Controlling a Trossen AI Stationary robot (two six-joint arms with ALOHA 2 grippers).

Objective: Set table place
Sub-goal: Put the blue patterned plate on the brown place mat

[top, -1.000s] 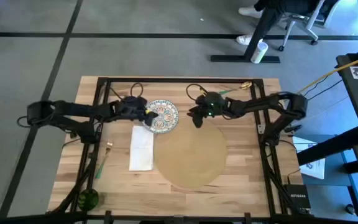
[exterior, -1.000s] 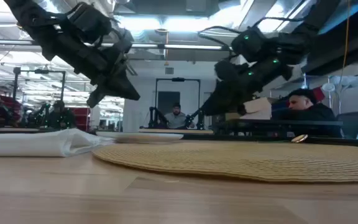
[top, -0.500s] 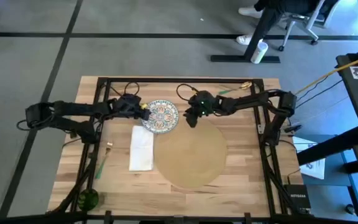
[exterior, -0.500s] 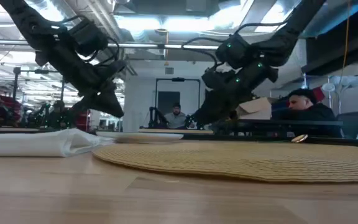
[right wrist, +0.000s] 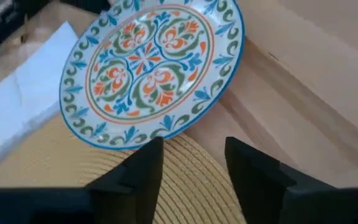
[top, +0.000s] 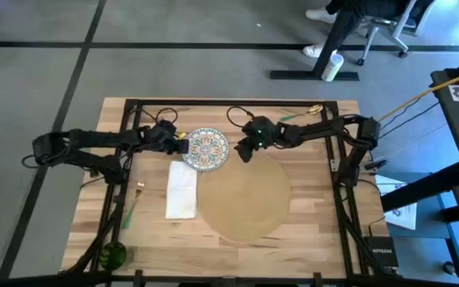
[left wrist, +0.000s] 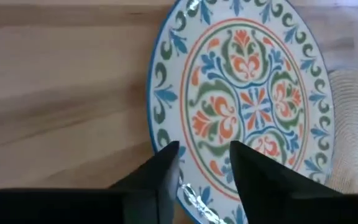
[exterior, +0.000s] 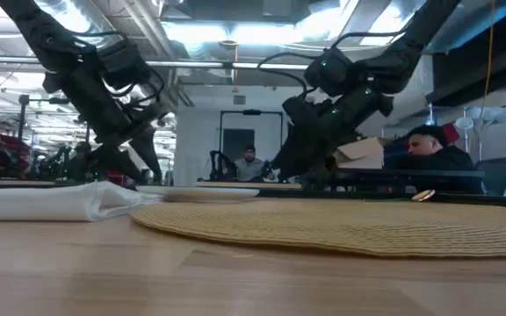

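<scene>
An open lab or workshop: grey concrete floor, ceiling strip lights [exterior: 227, 35], people seated at desks [exterior: 429, 154].

You'll see a patterned plate [top: 205, 148] lying flat, its blue-edged rim [left wrist: 156, 99] ringing orange, green and blue scrolls. A white napkin [top: 182, 190] lies just in front of it. To the napkin's left you have a gold utensil [top: 134, 199], and a green round object [top: 113, 254] sits near the front corner. Beyond, a person [exterior: 432, 149] sits at a desk.

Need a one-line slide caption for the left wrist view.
Left gripper, open, straddles the rim of the patterned plate on the wooden table.
</scene>
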